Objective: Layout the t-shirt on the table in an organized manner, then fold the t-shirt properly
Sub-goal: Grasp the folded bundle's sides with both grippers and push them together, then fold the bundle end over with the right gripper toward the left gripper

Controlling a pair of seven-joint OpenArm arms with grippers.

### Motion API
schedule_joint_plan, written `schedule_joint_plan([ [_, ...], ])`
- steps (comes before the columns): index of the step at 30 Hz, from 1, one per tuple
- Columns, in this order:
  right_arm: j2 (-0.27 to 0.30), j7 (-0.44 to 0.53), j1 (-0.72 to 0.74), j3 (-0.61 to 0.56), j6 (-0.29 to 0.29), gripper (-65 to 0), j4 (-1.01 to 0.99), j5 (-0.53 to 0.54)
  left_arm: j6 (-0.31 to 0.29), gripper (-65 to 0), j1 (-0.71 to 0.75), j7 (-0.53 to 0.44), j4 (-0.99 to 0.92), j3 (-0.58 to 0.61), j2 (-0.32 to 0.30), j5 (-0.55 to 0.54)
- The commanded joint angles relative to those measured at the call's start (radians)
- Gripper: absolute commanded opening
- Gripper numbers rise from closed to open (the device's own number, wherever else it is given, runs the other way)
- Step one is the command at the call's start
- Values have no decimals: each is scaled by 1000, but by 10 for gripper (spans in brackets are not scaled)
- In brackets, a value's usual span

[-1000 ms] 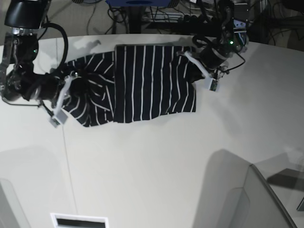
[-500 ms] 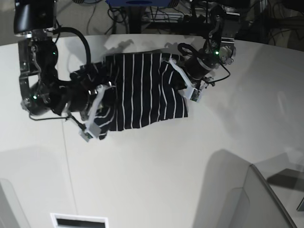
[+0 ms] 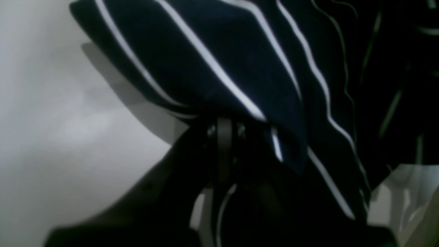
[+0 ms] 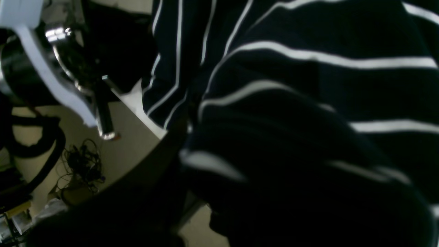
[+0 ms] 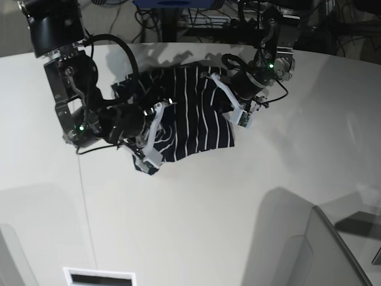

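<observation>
Now both hands pinch the t-shirt [image 5: 190,113], bunched above the table [image 5: 196,214].

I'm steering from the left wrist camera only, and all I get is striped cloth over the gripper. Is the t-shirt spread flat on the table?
Observer: No. The base view shows the t-shirt bunched and wrinkled between the two arms, toward the far side of the table.
Operator: Where is the right gripper?
Observer: The right gripper is at the shirt's opposite end from yours, buried in crumpled fabric and apparently pinching it.
Operator: Does any cloth hang off the table?
Observer: No. In the base view, the whole shirt sits inside the table's outline.
</observation>
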Motion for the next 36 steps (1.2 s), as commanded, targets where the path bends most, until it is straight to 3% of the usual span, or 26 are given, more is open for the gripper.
schedule_joint_plan([
  [1, -2, 26, 26, -5, 6, -644, 3, 21, -5, -650, -4, -21, 22, -1, -3, -14],
  [6, -2, 61, 49, -48, 0, -644, -24, 21, 0, -650, 30, -19, 95, -7, -34, -16],
  [10, -2, 78, 61, -85, -112, -642, -26, 21, 47, -650, 67, 18, 189, -90, -64, -14],
  [14, -2, 95, 73, -119, -131, -615, -24, 21, 47, -650, 114, 80, 278, -203, -87, -14],
  [15, -3, 92, 73, -119, -131, -581, -24, 21, 47, -650, 129, 90, 301, -234, -92, -14],
  [20, -7, 95, 73, -121, -131, -228, -14, 21, 47, -650, 217, 131, 393, -388, -113, -14],
  [22, -5, 96, 73, -140, -131, -156, -7, 21, 47, -650, 238, 149, 413, -440, -113, -14],
  [28, -2, 130, 112, -285, -131, -150, 8, 20, 41, -650, 272, 159, 419, -547, -113, -14],
  [36, -10, 127, 199, -472, -135, -150, -27, 21, 41, -650, 272, 159, 416, -582, -113, -14],
])
